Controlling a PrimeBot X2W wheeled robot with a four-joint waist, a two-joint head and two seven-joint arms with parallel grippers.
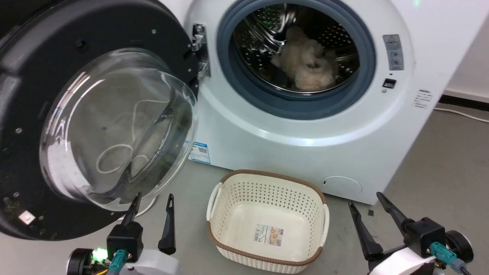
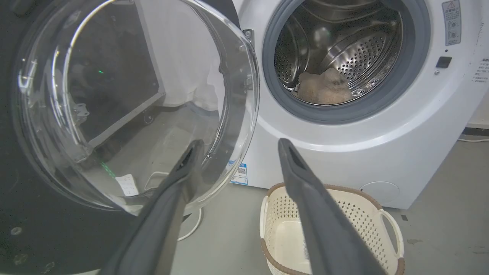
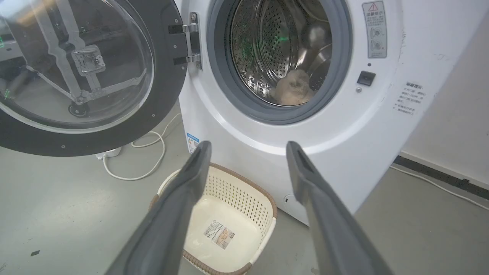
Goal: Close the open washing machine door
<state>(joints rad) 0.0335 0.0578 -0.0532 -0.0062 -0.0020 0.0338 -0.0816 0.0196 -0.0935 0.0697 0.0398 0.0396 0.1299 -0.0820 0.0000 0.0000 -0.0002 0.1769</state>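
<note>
Closest to the lens, at 7 o'clock of the head view: the left gripper (image 1: 154, 196), two long dark fingers on a pale wrist. Stands wide open and grips nothing. Points toward 12 o'clock, its outer fingertip crossing the lower edge of the large round washing machine door (image 1: 30, 57) with its wide black rim and bulging clear glass bowl. Cannot tell whether tip and door touch. Along the same fingers in the left wrist view, equally wide, with one finger lying across the glass and the black rim at 8 to 10 o'clock.

At 5 o'clock of the head view: the right gripper (image 1: 363, 198), again two long dark fingers, parted wide and empty. Sits well apart from the door. In the right wrist view, aims at the white front-loading washing machine (image 3: 267, 141), with the door off at 10 o'clock.

As for the door: hangs swung wide open on a metal hinge (image 1: 198, 42) at the porthole's 9 o'clock side. Beyond it, from 12 to 3 o'clock of the head view, the washing machine. Inside the grey rubber gasket ring (image 1: 229, 76), a steel perforated drum (image 1: 259, 46) with a fluffy cream bundle (image 1: 305, 65) in it. At the washer's lower corner, a small blue label (image 1: 199, 152). Between the two grippers, at 6 o'clock on the grey floor (image 1: 439, 172), a cream perforated plastic basket (image 1: 267, 173) with a brown woven rim.
</note>
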